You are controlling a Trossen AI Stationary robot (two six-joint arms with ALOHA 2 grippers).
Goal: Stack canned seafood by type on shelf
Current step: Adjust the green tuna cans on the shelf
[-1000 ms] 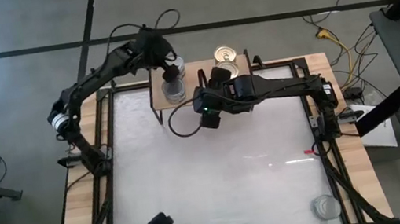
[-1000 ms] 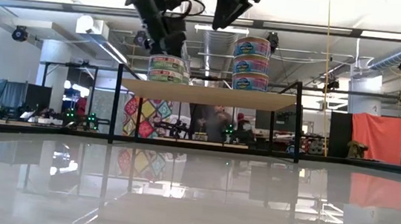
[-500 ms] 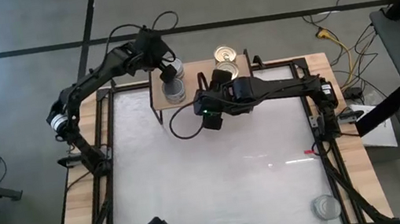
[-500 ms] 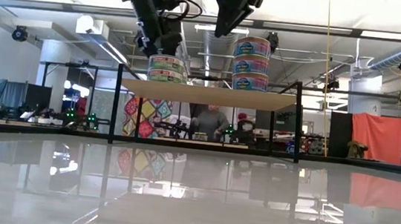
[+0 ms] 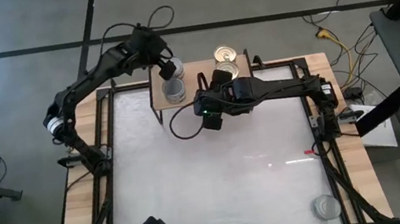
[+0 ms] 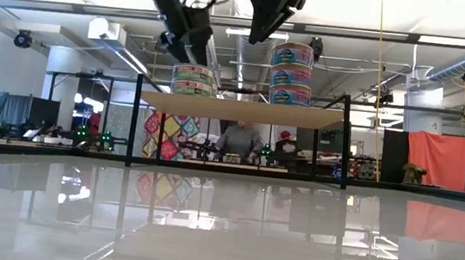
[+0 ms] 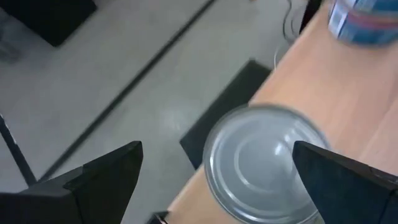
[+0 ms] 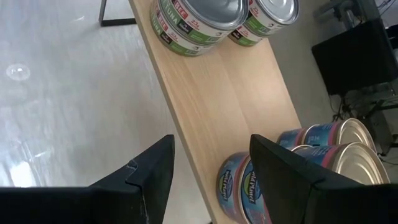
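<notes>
The shelf (image 5: 195,81) stands at the far edge of the table (image 5: 217,173), at about twelve o'clock in the high view. On its left end sits a stack of green-labelled tins with silver-grey tops (image 6: 194,80); the right wrist view shows a second such stack just beside it. On the right end is a taller stack of blue-labelled tins with gold tops (image 6: 291,72).

The left gripper (image 5: 170,69) hangs above the silver-topped stack, jaws spread wide and empty. In the left wrist view the top tin (image 7: 264,162) lies below and between the two fingers (image 7: 102,174), touching neither.

The right gripper (image 8: 208,168) hovers over the shelf's front edge, near its middle, at about seven o'clock from the gold tins in the high view. Its jaws stand partly apart with nothing between them; the plank shows through the gap, and both stacks lie beyond the fingertips, apart from them.
</notes>
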